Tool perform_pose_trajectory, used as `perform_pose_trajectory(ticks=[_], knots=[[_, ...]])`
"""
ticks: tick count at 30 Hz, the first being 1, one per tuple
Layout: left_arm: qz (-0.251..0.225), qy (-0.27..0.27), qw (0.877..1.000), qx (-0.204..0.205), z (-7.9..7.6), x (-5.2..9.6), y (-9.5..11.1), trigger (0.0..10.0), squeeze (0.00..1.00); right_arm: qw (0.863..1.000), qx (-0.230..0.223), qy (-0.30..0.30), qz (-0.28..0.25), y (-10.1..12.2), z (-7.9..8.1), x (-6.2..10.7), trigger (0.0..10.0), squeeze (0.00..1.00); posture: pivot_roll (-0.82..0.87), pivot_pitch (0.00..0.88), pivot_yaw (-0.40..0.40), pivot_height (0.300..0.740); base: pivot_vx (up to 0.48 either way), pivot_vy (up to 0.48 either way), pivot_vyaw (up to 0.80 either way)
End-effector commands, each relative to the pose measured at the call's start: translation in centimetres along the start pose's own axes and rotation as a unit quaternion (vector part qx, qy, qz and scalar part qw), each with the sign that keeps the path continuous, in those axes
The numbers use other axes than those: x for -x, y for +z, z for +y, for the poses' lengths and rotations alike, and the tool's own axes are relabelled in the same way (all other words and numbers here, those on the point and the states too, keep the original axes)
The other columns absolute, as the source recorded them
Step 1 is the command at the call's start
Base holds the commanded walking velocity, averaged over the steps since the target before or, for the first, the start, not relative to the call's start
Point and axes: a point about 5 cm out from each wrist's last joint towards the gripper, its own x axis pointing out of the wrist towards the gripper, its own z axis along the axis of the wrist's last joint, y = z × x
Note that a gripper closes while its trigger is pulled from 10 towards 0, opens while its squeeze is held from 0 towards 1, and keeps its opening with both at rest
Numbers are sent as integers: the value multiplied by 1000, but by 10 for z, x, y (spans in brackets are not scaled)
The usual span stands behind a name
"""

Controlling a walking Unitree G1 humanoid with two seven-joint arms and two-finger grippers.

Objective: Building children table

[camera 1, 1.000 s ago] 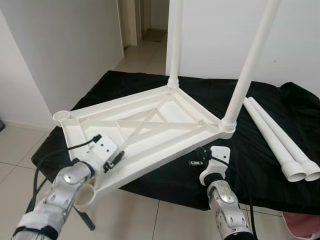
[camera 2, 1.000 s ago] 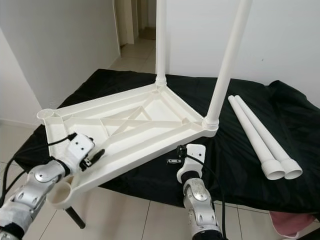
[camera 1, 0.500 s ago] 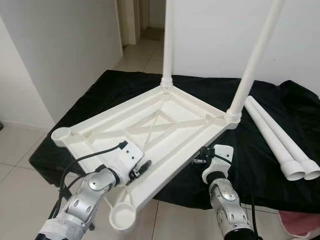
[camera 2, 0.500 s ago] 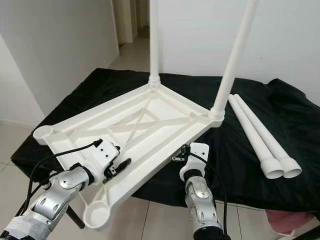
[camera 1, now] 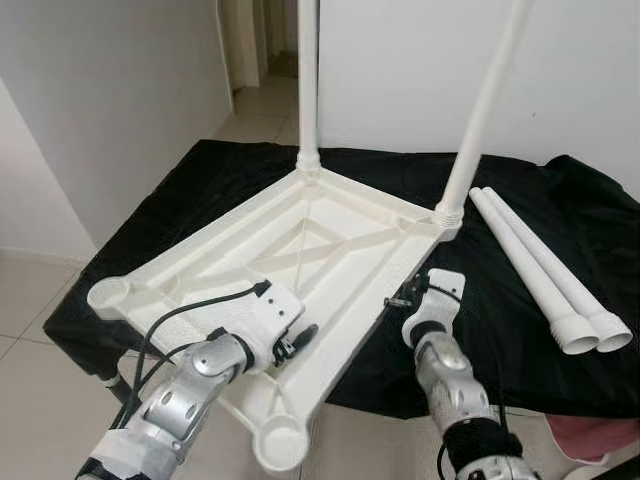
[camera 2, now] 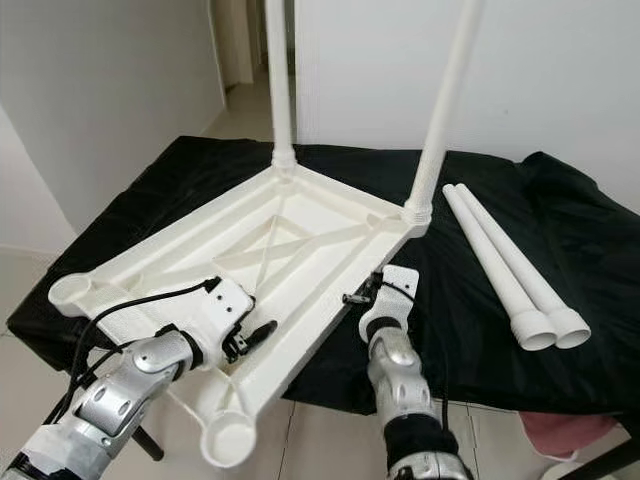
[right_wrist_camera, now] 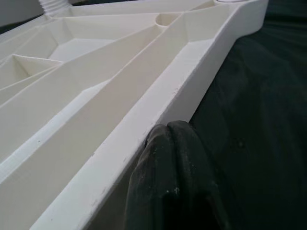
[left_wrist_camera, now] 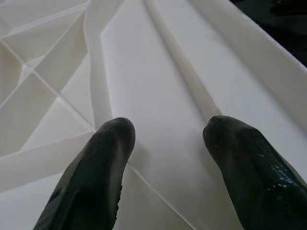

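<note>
Across a black-draped surface (camera 1: pixel 520 330), an upside-down white plastic tabletop (camera 1: pixel 300 250) lies with its ribbed underside facing up and one near corner overhanging the surface's front edge above the tiled floor (camera 1: pixel 40 290). Two white legs are already fitted: one leg (camera 1: pixel 307 80) rises from the far corner socket, a second leg (camera 1: pixel 485 110) from the corner toward the surface's right side. Two empty round sockets show, the left corner socket (camera 1: pixel 108 293) at the left and the near corner socket (camera 1: pixel 280 440) hanging off the front edge.

The left gripper (camera 1: pixel 290 340) rests over the tabletop's underside near that overhanging corner; the left wrist view shows its two black fingers (left_wrist_camera: pixel 96 172) spread apart on either side of a raised rib, released and holding nothing. The right gripper (camera 1: pixel 405 300) sits at the tabletop's front-right edge. In the right wrist view its fingertips (right_wrist_camera: pixel 172 167) appear pressed together against the outer wall of the rim, apparently clenched with nothing between them, though the angle makes this hard to confirm.

Two spare legs (camera 1: pixel 540 270) lie side by side on the black cloth near the surface's right edge, well apart from the tabletop, flared ends toward the front. White walls and a doorway (camera 1: pixel 255 50) stand behind.
</note>
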Motion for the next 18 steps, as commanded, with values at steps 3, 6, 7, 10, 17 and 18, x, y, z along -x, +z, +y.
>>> perform_pose_trajectory(ticks=[3,6,7,10,17,18], knots=[[-2,-138,990,13,-27,-5,2,10000,0,1000,9,13,24,-6,3,-4,10000,0,18,116,42,740,0,0,0],[-14,-143,989,32,-41,-13,7,10000,0,999,31,23,22,0,4,-11,10000,0,18,116,41,740,0,0,0],[-19,-137,990,35,-44,-16,9,10000,0,999,38,26,19,2,3,-13,10000,0,19,116,39,740,0,0,0],[-29,-118,992,44,-43,-20,14,10000,0,998,51,25,11,5,1,-15,10000,0,21,116,36,740,0,0,0],[-70,-15,996,48,1,-17,28,10000,0,998,43,-1,-34,13,-12,-10,10000,0,27,118,28,740,0,0,0],[-70,-15,996,48,1,-17,28,10000,0,998,43,-1,-34,13,-12,-10,10000,0,27,118,28,740,0,0,0]])
